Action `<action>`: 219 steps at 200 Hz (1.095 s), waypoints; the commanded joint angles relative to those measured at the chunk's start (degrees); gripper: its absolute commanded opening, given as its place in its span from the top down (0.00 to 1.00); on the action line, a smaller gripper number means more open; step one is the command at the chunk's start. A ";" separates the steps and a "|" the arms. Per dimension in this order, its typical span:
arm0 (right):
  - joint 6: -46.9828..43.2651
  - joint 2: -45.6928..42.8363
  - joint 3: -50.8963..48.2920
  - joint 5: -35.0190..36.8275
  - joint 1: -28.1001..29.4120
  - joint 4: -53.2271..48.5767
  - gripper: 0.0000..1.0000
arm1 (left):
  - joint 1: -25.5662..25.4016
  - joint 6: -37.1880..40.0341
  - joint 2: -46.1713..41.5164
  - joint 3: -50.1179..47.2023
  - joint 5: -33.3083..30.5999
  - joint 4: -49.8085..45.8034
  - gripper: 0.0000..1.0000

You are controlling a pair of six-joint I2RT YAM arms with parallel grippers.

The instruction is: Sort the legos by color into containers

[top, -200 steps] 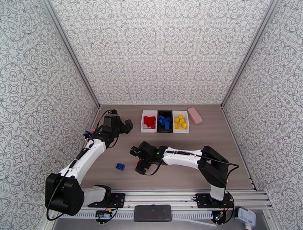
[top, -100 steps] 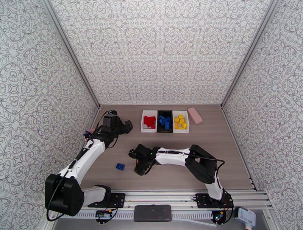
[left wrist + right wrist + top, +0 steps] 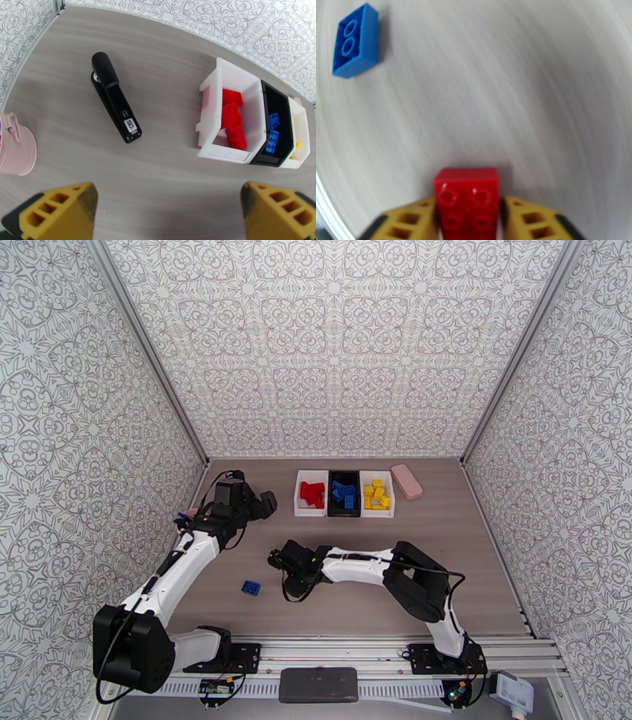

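The worktop (image 3: 442,556) carries the containers (image 3: 205,118), sorted by colour. Well short of the containers, the right tool (image 3: 468,202) pinches a red lego (image 3: 467,189) by its flat sides. The left tool (image 3: 168,197) gapes wide, empty. A blue lego (image 3: 355,41) lies loose. Light, stiff, slick plastic, I'd guess, so grip the smooth sides squarely.

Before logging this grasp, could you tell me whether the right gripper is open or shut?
Shut on the red lego: the right gripper has its yellow fingers tight against both sides of it.
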 commanded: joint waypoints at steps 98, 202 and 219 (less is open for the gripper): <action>11.42 -12.66 -12.64 -2.85 -8.22 11.77 0.81 | -4.53 13.49 -8.11 -5.44 3.69 8.97 0.00; 12.04 -17.60 -9.12 0.20 -23.21 11.27 0.83 | -13.74 27.50 -22.99 -17.17 5.68 10.92 0.00; 10.34 -15.75 -5.49 -0.30 -24.40 11.09 0.83 | -14.91 26.91 -25.13 -19.41 6.59 12.37 0.00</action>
